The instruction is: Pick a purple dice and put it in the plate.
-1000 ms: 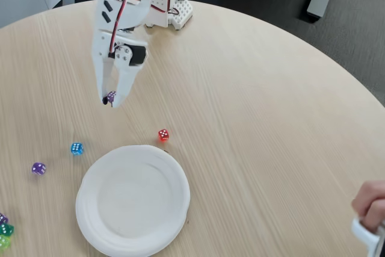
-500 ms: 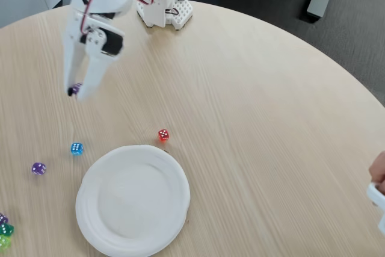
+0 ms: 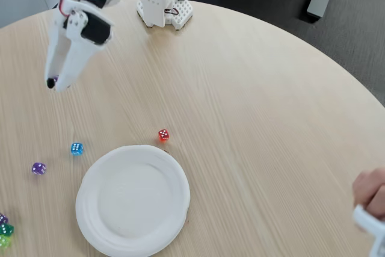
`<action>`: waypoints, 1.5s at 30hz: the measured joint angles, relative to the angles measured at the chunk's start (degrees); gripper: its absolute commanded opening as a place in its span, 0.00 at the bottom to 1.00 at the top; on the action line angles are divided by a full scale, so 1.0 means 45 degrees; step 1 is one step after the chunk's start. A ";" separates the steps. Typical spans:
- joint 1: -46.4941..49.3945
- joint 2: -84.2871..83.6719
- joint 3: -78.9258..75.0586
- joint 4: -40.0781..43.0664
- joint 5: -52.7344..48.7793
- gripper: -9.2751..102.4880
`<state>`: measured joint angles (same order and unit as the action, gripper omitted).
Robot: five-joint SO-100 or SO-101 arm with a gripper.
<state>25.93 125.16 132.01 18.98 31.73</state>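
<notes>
1. The gripper (image 3: 54,82) hangs over the round table's (image 3: 258,106) left part, fingers pinched on a purple dice (image 3: 53,79).
2. The plate (image 3: 133,200) lies empty near the front edge.
3. Another purple die (image 3: 38,168) sits left of it.

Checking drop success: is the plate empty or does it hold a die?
Empty. The plate shows bare white inside. The red die, blue die and a purple die all lie on the table outside its rim.

white plate (image 3: 133,203); purple dice (image 3: 38,168); red die (image 3: 163,135); blue die (image 3: 76,148); white pincer (image 3: 53,82); pale wood-grain table (image 3: 252,118)
</notes>
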 measured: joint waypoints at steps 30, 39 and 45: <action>-0.7148 -0.0020 0.2187 0.0059 0.2520 0.08; -0.7266 -0.1934 0.1504 0.0000 0.1914 0.08; -0.7266 -0.2715 -0.0645 0.0449 0.3223 0.08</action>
<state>-6.77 112.94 129.11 21.01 46.23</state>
